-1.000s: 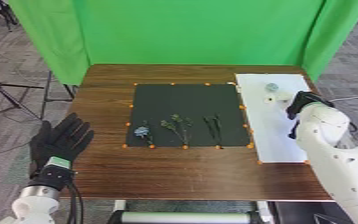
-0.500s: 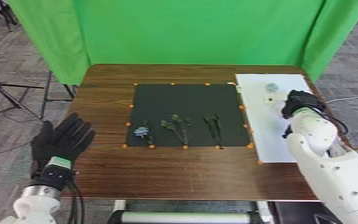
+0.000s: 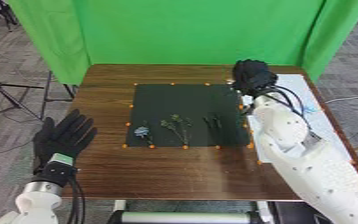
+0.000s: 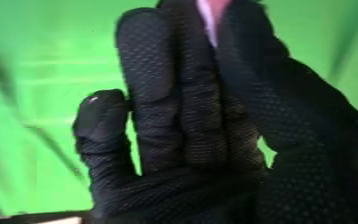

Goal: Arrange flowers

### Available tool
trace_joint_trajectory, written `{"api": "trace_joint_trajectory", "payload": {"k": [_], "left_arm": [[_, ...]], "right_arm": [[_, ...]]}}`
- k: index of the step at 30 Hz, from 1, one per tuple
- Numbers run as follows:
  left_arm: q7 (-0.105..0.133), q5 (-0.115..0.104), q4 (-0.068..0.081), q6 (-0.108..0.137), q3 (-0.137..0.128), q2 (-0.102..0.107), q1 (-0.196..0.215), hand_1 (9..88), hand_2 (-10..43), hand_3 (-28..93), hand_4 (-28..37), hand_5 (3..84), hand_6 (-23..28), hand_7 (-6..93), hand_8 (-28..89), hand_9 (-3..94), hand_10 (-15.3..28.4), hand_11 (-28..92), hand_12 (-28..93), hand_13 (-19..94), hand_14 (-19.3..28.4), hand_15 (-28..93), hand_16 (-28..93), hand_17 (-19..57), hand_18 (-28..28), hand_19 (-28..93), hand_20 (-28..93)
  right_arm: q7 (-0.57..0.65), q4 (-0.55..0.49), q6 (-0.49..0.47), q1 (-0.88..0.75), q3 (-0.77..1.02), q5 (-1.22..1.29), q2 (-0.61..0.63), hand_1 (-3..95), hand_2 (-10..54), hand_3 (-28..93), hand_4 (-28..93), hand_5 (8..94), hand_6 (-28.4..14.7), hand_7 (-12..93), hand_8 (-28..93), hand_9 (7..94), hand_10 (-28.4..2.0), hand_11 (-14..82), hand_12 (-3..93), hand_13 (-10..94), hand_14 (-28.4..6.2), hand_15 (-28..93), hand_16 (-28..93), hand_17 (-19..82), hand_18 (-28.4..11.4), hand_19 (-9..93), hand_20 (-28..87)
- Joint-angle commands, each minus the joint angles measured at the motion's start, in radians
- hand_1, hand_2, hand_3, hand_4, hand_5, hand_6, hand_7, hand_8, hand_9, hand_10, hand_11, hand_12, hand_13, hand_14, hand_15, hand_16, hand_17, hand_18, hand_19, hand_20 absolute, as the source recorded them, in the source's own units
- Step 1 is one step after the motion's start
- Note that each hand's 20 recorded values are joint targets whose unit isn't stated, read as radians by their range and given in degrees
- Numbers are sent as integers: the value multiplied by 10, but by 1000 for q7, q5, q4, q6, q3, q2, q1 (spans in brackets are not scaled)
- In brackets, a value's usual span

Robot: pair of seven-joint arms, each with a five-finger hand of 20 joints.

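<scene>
Here, the right hand (image 3: pixel 254 76) pinches a pink item (image 4: pixel 213 14) between fingers and thumb, near the tips.

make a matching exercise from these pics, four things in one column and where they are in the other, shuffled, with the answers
Things:
1. blue flower
2. green sprigs
3. left hand
4. pink item

Places:
A. left of the dark mat, palm open
B. between the right hand's thumb and fingers
C. at the mat's near left corner
D. on the mat's near half, about midway across

Pairs: 1-C, 2-D, 3-A, 4-B
</scene>
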Motion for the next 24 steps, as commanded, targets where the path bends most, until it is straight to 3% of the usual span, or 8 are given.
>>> {"api": "trace_joint_trajectory", "payload": {"k": [1,9,11,15,16,18,19,24], "left_arm": [[-18,-3,40,-13,62,15,-104,263,150,698,-283,429,73,151,-96,380,137,213,90,266,135,373,-107,-34,159,424,110],[-28,7,68,-18,129,37,-199,260,149,706,-283,423,70,147,-94,363,134,205,84,250,127,356,-109,-34,154,419,100],[-36,10,67,-18,132,40,-210,260,149,705,-283,422,70,148,-93,360,134,204,83,248,127,355,-109,-34,153,419,99],[-18,7,61,-13,142,63,-216,262,148,706,-283,422,70,148,-93,356,134,204,83,242,127,353,-108,-35,152,418,97],[-36,13,66,-17,145,62,-229,262,148,706,-283,421,70,148,-93,356,134,204,84,242,127,353,-107,-35,152,418,97],[-56,19,61,-4,142,48,-222,262,147,707,-283,420,70,149,-93,355,133,205,85,241,126,353,-106,-36,152,417,97],[-59,16,74,-14,158,51,-246,262,147,708,-283,420,70,150,-92,355,133,206,86,240,127,355,-104,-36,152,418,97],[-45,15,70,-21,166,57,-251,261,146,709,-283,420,70,151,-93,354,133,207,87,240,127,356,-102,-37,152,417,98]], "right_arm": [[-152,98,-60,136,-178,-36,-255,575,-95,704,-283,766,4,322,67,887,-75,60,356,738,-48,386,438,376,-209,891,413],[-203,226,-46,166,-273,-128,-375,574,-95,703,-283,762,7,329,55,886,-73,60,354,739,-47,387,438,375,-210,889,418],[-185,241,-73,166,-288,-133,-390,573,-95,703,-283,760,6,331,54,885,-74,60,355,740,-47,387,438,375,-211,888,419],[-141,285,-87,169,-314,-170,-429,572,-95,705,-283,757,6,335,50,882,-73,60,355,740,-48,389,438,376,-211,887,420],[-90,289,-88,165,-316,-142,-439,572,-95,705,-283,756,6,335,48,882,-74,60,355,740,-48,389,439,376,-212,886,420],[-59,307,-95,145,-301,-127,-472,571,-95,708,-283,756,5,336,46,881,-74,60,355,741,-49,389,438,379,-214,885,419],[-52,315,-90,156,-307,-138,-469,572,-95,709,-283,756,4,336,45,882,-74,61,355,743,-49,389,437,382,-216,884,419],[-74,333,-96,157,-307,-160,-479,574,-95,709,-283,755,3,332,39,880,-73,63,356,745,-51,389,437,384,-219,884,416]]}}
